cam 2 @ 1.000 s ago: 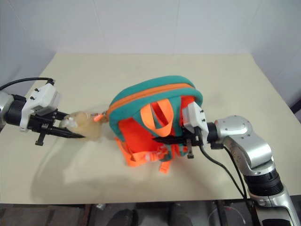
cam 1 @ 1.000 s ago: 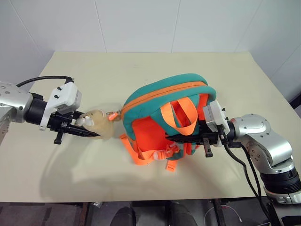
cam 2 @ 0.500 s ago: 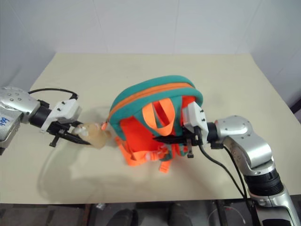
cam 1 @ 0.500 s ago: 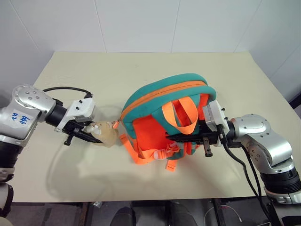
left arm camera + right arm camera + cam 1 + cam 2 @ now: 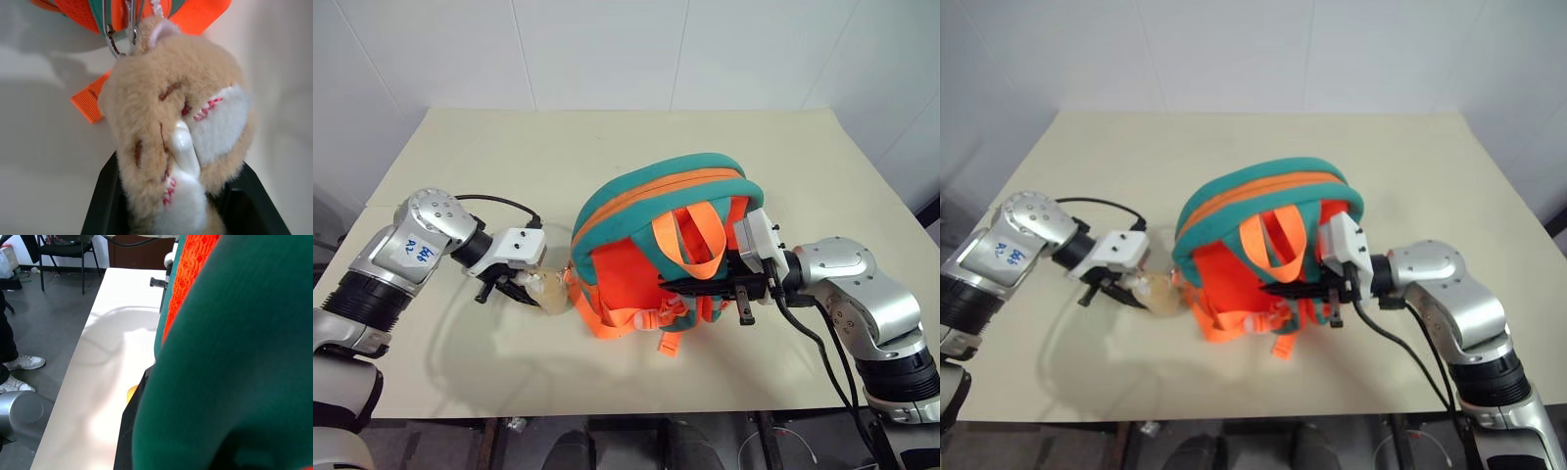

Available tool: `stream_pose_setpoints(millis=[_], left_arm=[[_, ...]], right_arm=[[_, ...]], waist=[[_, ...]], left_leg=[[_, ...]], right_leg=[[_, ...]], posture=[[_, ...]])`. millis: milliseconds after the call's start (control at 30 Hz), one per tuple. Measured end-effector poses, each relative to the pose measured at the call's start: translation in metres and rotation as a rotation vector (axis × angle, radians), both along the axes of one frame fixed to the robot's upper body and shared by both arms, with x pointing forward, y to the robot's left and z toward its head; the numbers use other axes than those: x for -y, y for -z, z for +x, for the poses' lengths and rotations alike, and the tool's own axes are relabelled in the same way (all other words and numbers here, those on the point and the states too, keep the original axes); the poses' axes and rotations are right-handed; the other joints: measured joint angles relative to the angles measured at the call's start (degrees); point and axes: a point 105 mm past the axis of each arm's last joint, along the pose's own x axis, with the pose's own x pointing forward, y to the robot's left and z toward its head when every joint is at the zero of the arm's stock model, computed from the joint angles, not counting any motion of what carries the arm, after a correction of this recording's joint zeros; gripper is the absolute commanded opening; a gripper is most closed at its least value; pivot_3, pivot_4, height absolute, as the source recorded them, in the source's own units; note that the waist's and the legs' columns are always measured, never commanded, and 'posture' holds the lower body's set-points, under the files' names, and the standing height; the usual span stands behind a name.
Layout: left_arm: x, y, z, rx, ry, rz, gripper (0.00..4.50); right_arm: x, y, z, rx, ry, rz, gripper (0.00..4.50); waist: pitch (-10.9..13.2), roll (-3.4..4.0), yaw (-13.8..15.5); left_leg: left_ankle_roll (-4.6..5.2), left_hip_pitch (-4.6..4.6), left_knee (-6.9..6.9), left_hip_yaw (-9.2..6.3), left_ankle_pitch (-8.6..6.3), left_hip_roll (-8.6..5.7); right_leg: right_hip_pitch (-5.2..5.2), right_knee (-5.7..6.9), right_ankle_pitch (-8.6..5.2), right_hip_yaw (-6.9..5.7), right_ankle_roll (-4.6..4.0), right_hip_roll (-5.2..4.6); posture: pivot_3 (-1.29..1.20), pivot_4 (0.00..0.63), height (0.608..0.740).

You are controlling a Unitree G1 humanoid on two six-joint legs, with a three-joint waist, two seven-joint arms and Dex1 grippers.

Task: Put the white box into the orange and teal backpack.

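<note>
The orange and teal backpack [image 5: 656, 211] stands upright in the middle of the table, teal top with an orange zipper line, orange straps facing me. My right gripper [image 5: 690, 286] is shut on its right side, with teal fabric [image 5: 234, 357] pressed close against the wrist camera. My left gripper [image 5: 514, 289] is shut on the tan plush toy [image 5: 181, 122], which hangs by a clip at the backpack's lower left corner. The white box is out of view.
The beige table [image 5: 509, 157] has bare surface behind and left of the backpack, and white walls stand behind it. A black cable [image 5: 499, 201] loops over my left arm. Beside the table, on the floor, are a chair [image 5: 68, 249] and a person's shoes [image 5: 22, 363].
My left gripper has carried the plush toy down until it sits close against the backpack's left side. The right gripper and backpack stayed put.
</note>
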Motion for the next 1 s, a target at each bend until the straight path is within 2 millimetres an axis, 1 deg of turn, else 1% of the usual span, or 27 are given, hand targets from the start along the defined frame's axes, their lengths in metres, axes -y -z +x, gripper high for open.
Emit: stream_pose_setpoints(millis=[133, 200, 333, 400, 433, 467, 533, 667, 700, 733, 767, 833, 1000], left_arm=[[0.01, 0.007, 0.009, -0.007, 0.014, -0.004, 1.12], [0.016, 0.013, 0.011, -0.022, 0.024, -0.022, 1.12], [0.022, 0.015, 0.012, -0.029, 0.031, -0.044, 1.12], [0.022, 0.013, 0.011, -0.027, 0.022, -0.066, 1.79], [0.022, 0.01, 0.01, -0.032, 0.009, -0.097, 1.99], [0.022, 0.007, 0.009, -0.042, -0.013, -0.14, 2.29], [0.022, -0.002, 0.006, -0.054, -0.043, -0.204, 2.99], [0.02, -0.022, 0.0, -0.035, -0.078, -0.287, 4.15], [0.019, -0.027, -0.001, -0.031, -0.089, -0.308, 4.49], [0.016, -0.031, -0.003, -0.023, -0.103, -0.324, 4.5], [0.014, -0.033, -0.003, -0.016, -0.12, -0.335, 4.5], [0.009, -0.036, -0.005, -0.009, -0.152, -0.35, 4.5], [-0.008, -0.04, -0.01, 0.009, -0.236, -0.375, 4.5]], right_arm=[[-0.001, 0.0, 0.001, 0.003, 0.003, -0.004, 0.5], [-0.002, 0.001, 0.002, 0.001, 0.008, -0.005, 0.5], [-0.002, 0.002, 0.004, -0.009, 0.033, -0.005, 0.5], [-0.002, 0.003, 0.005, -0.012, 0.045, -0.008, 0.5], [0.0, 0.004, 0.004, -0.016, 0.053, -0.023, 1.23], [0.001, 0.006, 0.003, -0.021, 0.061, -0.04, 1.49], [0.002, 0.006, 0.001, -0.037, 0.074, -0.053, 2.2], [0.005, 0.004, -0.001, -0.04, 0.096, -0.051, 3.45], [0.007, 0.005, -0.001, -0.047, 0.106, -0.05, 3.84], [0.009, 0.007, -0.001, -0.06, 0.116, -0.049, 4.19], [0.01, 0.008, -0.001, -0.067, 0.123, -0.048, 4.46], [0.015, 0.007, -0.001, -0.075, 0.14, -0.043, 4.46], [0.033, 0.005, -0.001, -0.088, 0.207, -0.048, 4.46]], waist=[[0.0, 0.0, 0.1], [0.0, 0.0, 0.0], [0.0, 0.0, 0.0], [0.0, 0.0, 0.0], [0.0, 0.0, 0.0], [0.0, 0.0, 0.0], [0.0, -0.01, 0.0], [0.0, 0.0, 0.0], [0.0, 0.0, 0.0], [0.0, 0.0, 0.0], [0.0, 0.0, 0.0], [0.0, 0.0, 0.0], [0.0, 0.0, 0.1]], left_leg=[[0.01, -0.01, 0.1, -0.01, 0.0, -0.02], [0.01, 0.0, 0.11, -0.01, 0.0, -0.01], [0.01, 0.0, 0.12, -0.04, 0.0, -0.01], [0.01, -0.01, 0.12, -0.04, 0.0, 0.0], [0.01, -0.03, 0.11, -0.06, 0.0, -0.01], [0.02, -0.04, 0.12, -0.08, -0.01, 0.0], [0.03, -0.08, 0.11, -0.17, -0.02, 0.02], [0.04, -0.08, 0.1, -0.31, -0.02, 0.01], [0.04, -0.08, 0.1, -0.31, -0.02, 0.0], [0.05, -0.08, 0.1, -0.32, -0.02, 0.0], [0.05, -0.08, 0.1, -0.31, -0.02, -0.01], [0.05, -0.08, 0.1, -0.32, -0.03, -0.01], [0.05, -0.08, 0.09, -0.33, -0.03, 0.0]], right_leg=[[0.02, 0.05, 0.01, 0.0, 0.02, 0.0], [0.03, 0.08, 0.02, 0.0, 0.03, -0.01], [0.03, 0.11, 0.02, -0.01, 0.03, -0.01], [0.03, 0.11, 0.02, 0.0, 0.03, -0.02], [0.02, 0.1, 0.02, -0.01, 0.03, -0.03], [0.02, 0.08, 0.02, -0.02, 0.03, -0.03], [0.01, 0.05, 0.02, -0.03, 0.03, -0.02], [0.01, 0.02, 0.02, -0.04, 0.03, -0.02], [0.02, 0.0, 0.02, -0.05, 0.03, -0.02], [0.02, 0.0, 0.02, -0.04, 0.03, -0.03], [0.02, 0.0, 0.02, -0.04, 0.03, -0.04], [0.02, 0.0, 0.02, -0.04, 0.03, -0.04], [0.03, -0.03, 0.02, -0.04, 0.03, -0.04]], posture=[[0.0, 0.15, 0.74], [0.0, 0.15, 0.74], [0.0, 0.15, 0.74], [0.0, 0.15, 0.74], [0.0, 0.15, 0.74], [0.0, 0.15, 0.74], [0.0, 0.15, 0.74], [0.0, 0.15, 0.74], [0.0, 0.15, 0.74], [0.0, 0.15, 0.74], [0.0, 0.15, 0.74], [0.0, 0.15, 0.74], [0.0, 0.15, 0.74]])
